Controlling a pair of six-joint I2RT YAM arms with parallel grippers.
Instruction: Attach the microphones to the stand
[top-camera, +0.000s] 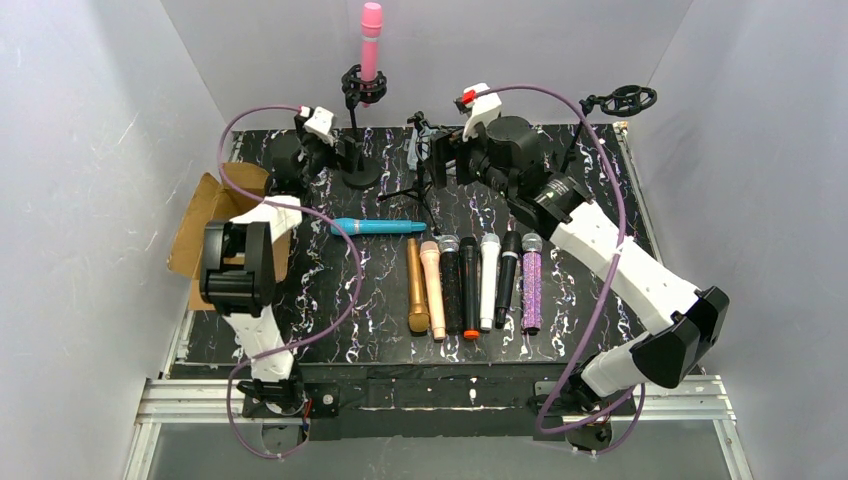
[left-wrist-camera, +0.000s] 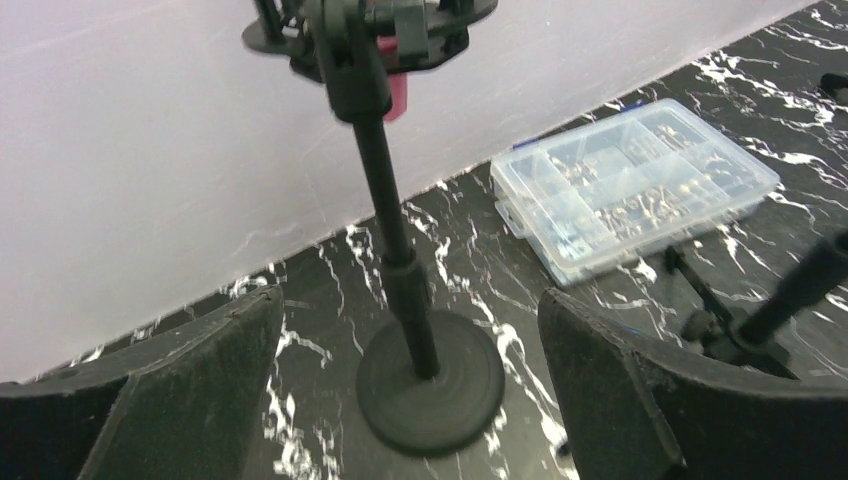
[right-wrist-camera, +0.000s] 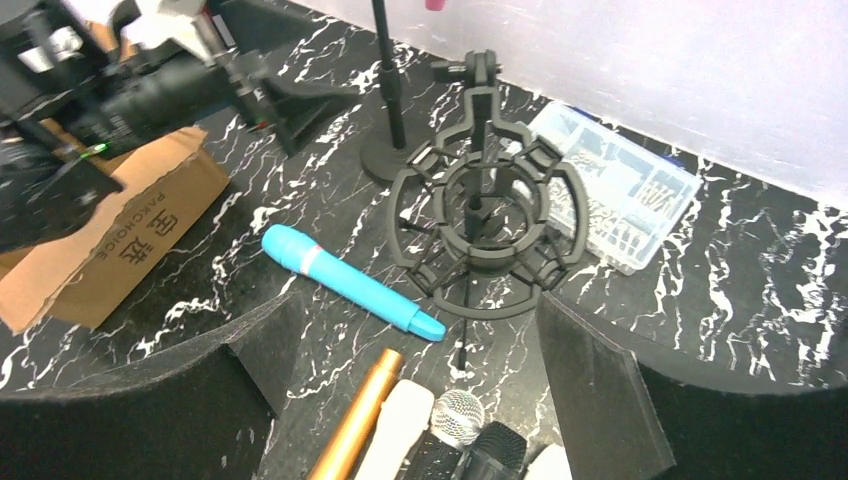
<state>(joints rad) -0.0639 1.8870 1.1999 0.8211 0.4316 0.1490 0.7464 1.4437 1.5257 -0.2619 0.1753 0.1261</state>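
Note:
A pink microphone (top-camera: 371, 40) stands upright in the clip of a round-based stand (top-camera: 360, 172). My left gripper (top-camera: 338, 150) is open and empty, its fingers just short of that stand's pole (left-wrist-camera: 400, 270). My right gripper (top-camera: 442, 155) is open and empty above a tripod stand's empty shock mount (right-wrist-camera: 487, 215). A teal-blue microphone (top-camera: 378, 226) lies alone on the mat; it also shows in the right wrist view (right-wrist-camera: 345, 280). Gold (top-camera: 415, 285), peach (top-camera: 433, 290), black (top-camera: 469, 287), white (top-camera: 488, 282) and purple glitter (top-camera: 531, 283) microphones lie in a row.
A third stand with an empty shock mount (top-camera: 622, 100) stands at the back right. A cardboard box (top-camera: 215, 235) sits at the mat's left edge. A clear plastic parts box (left-wrist-camera: 630, 185) lies against the back wall. White walls enclose the table.

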